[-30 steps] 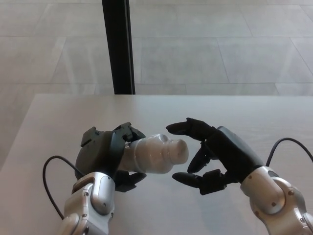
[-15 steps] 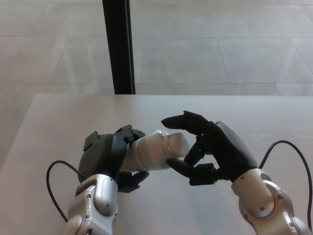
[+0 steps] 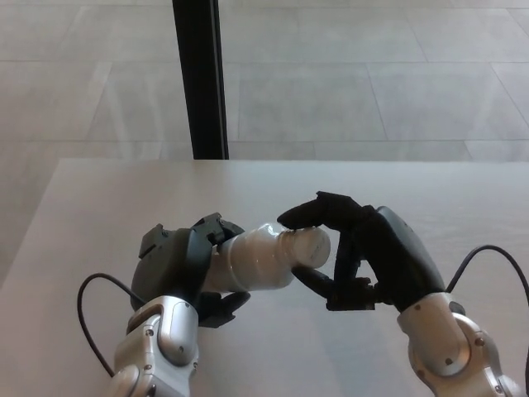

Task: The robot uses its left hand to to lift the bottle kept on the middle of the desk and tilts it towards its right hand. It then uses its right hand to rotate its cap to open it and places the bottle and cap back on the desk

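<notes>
A white bottle (image 3: 252, 260) is held above the pale desk (image 3: 99, 207), lying almost flat with its neck pointing to the right. My left hand (image 3: 186, 265) is shut around its body. Its white cap (image 3: 310, 246) sits on the neck. My right hand (image 3: 364, 256) is closed on the cap, one finger curled over its top and the thumb under it. The bottle's base is hidden inside my left hand.
A black upright post (image 3: 200, 78) stands just beyond the desk's far edge, left of centre. Past it lies a tiled floor (image 3: 372, 74). Black cables (image 3: 95, 285) loop out from both wrists over the desk.
My right hand has moved left from its open pose beside the bottle and has closed its fingers on the cap. The left hand and bottle have stayed almost in place.
</notes>
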Available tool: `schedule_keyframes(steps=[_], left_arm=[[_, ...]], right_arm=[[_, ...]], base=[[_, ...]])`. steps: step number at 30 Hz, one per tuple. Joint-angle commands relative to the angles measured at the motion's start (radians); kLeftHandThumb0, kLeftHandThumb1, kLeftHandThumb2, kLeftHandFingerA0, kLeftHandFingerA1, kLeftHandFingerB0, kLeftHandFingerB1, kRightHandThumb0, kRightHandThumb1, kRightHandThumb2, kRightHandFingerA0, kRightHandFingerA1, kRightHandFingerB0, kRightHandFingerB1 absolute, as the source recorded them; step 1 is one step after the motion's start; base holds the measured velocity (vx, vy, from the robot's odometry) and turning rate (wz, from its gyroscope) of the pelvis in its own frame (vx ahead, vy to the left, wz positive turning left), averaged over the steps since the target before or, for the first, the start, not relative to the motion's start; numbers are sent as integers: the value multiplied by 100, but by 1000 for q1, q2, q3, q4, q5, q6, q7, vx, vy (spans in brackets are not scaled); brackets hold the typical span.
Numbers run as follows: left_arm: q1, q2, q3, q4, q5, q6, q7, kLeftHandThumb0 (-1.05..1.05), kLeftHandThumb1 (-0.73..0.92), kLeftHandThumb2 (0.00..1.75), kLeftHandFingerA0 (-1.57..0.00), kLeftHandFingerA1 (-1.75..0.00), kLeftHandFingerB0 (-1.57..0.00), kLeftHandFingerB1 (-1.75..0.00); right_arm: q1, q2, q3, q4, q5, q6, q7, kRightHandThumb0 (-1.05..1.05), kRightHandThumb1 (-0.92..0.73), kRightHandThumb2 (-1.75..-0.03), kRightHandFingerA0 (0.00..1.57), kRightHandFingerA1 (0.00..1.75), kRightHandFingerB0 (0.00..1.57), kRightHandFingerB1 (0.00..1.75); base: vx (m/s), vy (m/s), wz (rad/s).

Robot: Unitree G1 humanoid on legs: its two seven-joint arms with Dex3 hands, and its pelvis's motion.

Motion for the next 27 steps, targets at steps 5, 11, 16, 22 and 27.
schedule_keyframes(steps=[5, 11, 16, 22, 27], left_arm=[[13, 11, 22, 15, 6, -24, 16, -4, 68, 82, -76, -168, -74, -136], [29, 6, 22, 6, 12, 2, 14, -5, 71, 77, -80, -158, -73, -122], [67, 59, 21, -6, 15, -21, -13, -12, 72, 71, -81, -105, -61, -65], [90, 177, 2, 10, 30, -62, -67, -10, 62, 93, -79, -175, -66, -160], [58, 320, -119, -4, 128, -39, -198, -22, 64, 97, -85, -155, -83, -111]], right_arm=[[18, -12, -35, 0, 44, -45, 9, -15, -58, -84, 91, 169, 93, 77], [19, -60, -40, -1, 60, -105, 47, -16, -60, -78, 96, 168, 90, 73], [27, -134, -88, -15, 99, -146, 90, -15, -56, -85, 94, 155, 91, 74], [59, -237, -158, 0, 124, -156, 137, -17, -59, -84, 93, 155, 92, 71], [117, -280, -154, 54, 107, -198, 135, -14, -59, -83, 91, 163, 93, 70]], base=[[0, 0, 0], [0, 0, 0], [0, 0, 0], [0, 0, 0], [0, 0, 0]])
